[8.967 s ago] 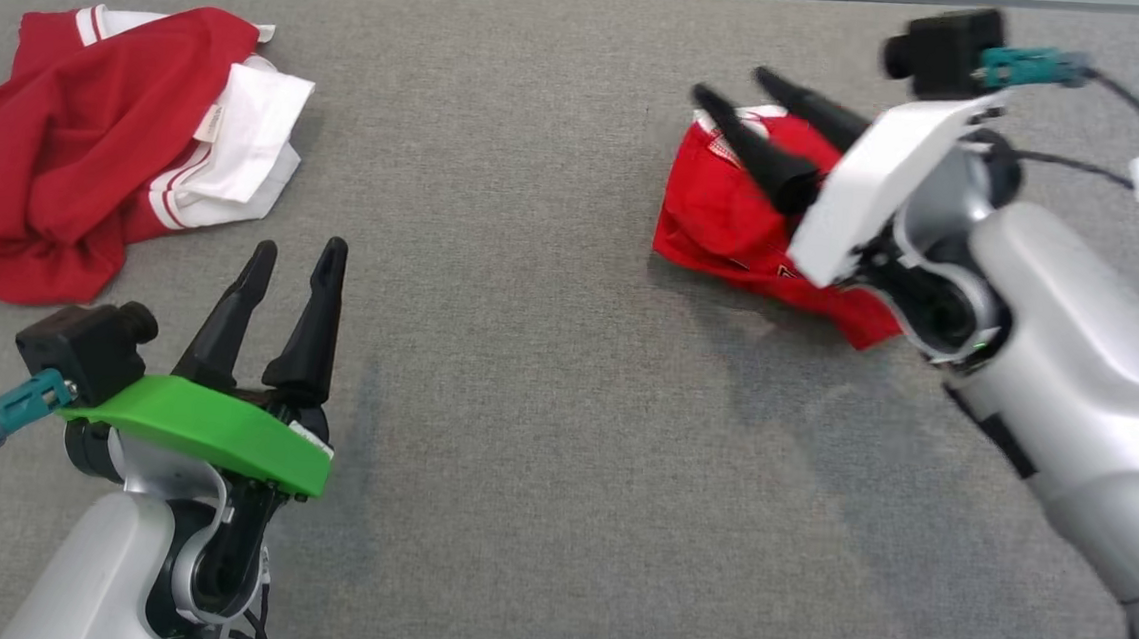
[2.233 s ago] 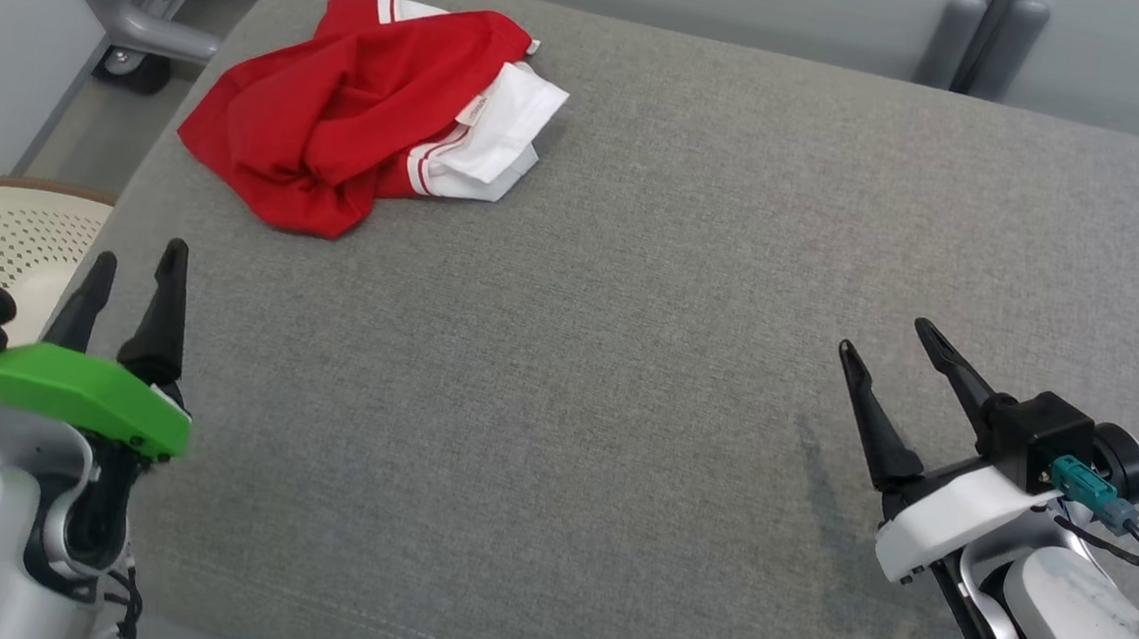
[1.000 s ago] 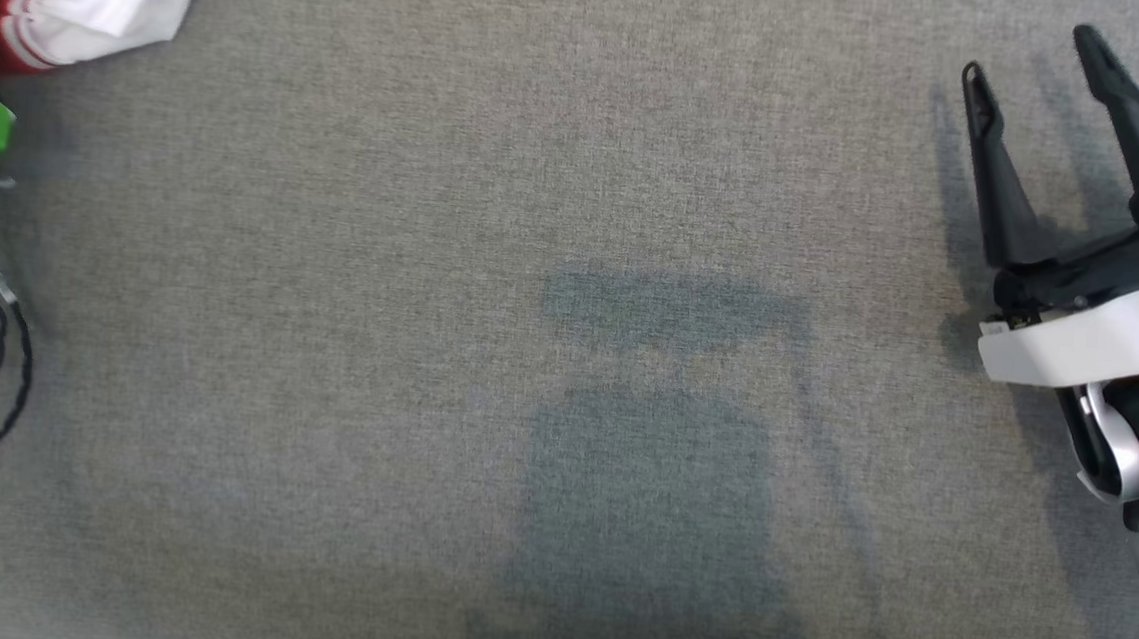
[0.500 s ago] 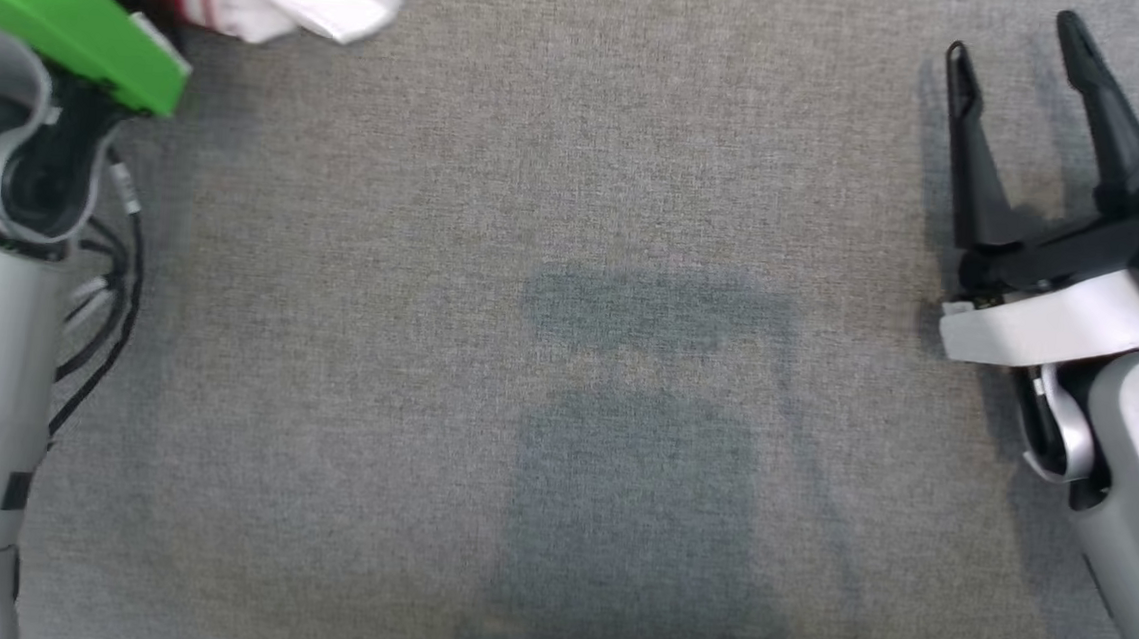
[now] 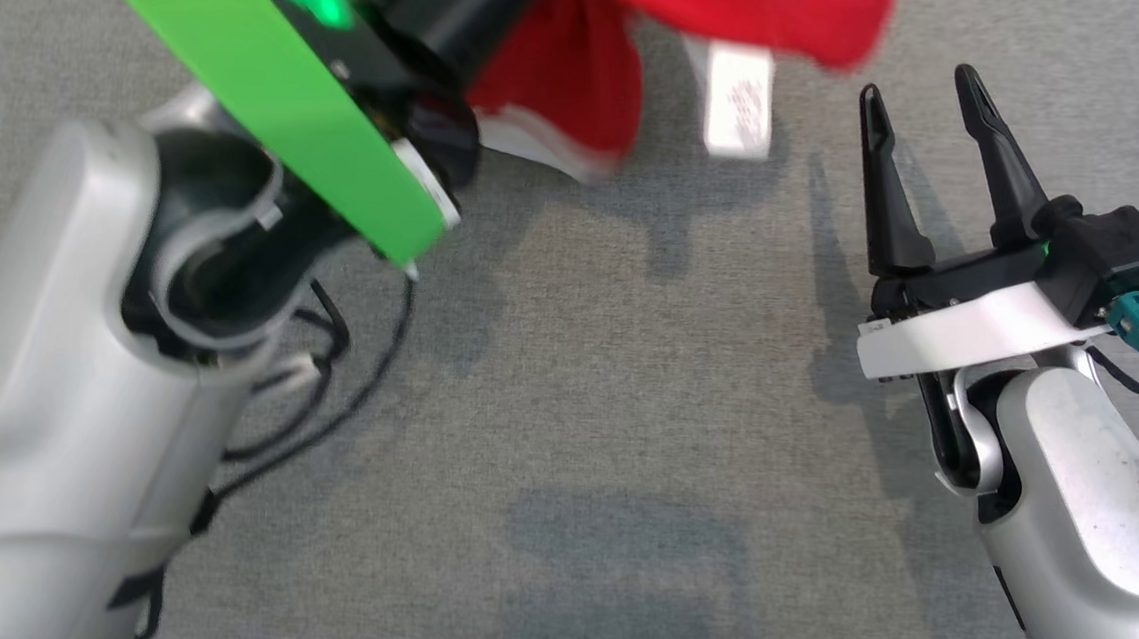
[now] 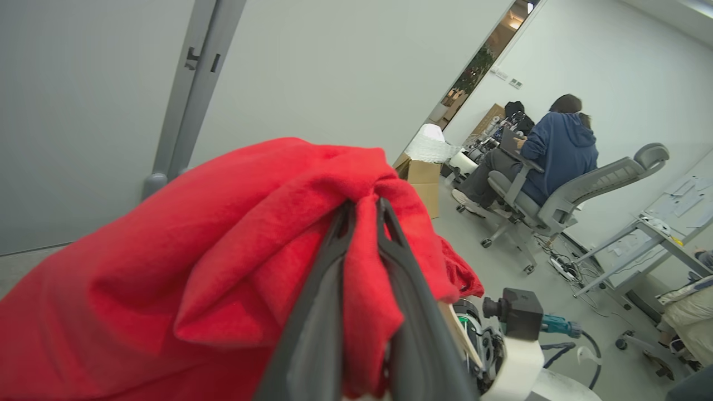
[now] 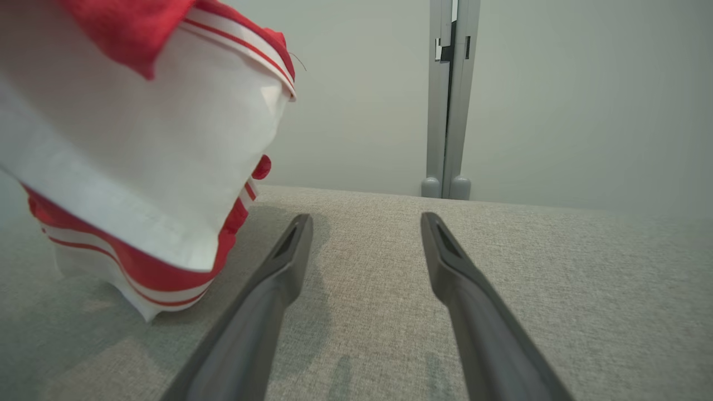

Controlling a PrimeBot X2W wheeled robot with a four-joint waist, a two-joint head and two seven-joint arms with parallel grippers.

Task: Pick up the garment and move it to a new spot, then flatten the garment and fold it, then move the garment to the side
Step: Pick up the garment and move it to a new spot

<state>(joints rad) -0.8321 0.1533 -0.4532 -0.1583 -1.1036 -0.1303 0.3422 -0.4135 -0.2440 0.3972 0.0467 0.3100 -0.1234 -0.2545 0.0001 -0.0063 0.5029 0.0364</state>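
Observation:
The garment (image 5: 587,70) is red with white, red-striped parts and a white label, and it hangs above the grey table (image 5: 627,364) at the top of the head view. My left gripper (image 6: 365,203) is shut on a bunched red fold of the garment (image 6: 223,234), with the fingertips pinching cloth. In the head view only the bases of its dark fingers (image 5: 481,3) show, by the cloth. My right gripper (image 5: 919,85) stands open just right of the hanging cloth, with nothing between its fingers. In the right wrist view the right gripper (image 7: 366,220) hovers low over the table, and the garment (image 7: 139,145) hangs at its left.
Grey fabric covers the table. Behind it are a pale wall and a grey post (image 7: 448,100). The left wrist view shows a person (image 6: 557,150) seated on an office chair, a cardboard box (image 6: 423,178) and a desk (image 6: 657,234) beyond.
My left gripper has shut on the garment, lifted it and carried it right, toward the middle of the table. The head view has shifted too. My right gripper stays open.

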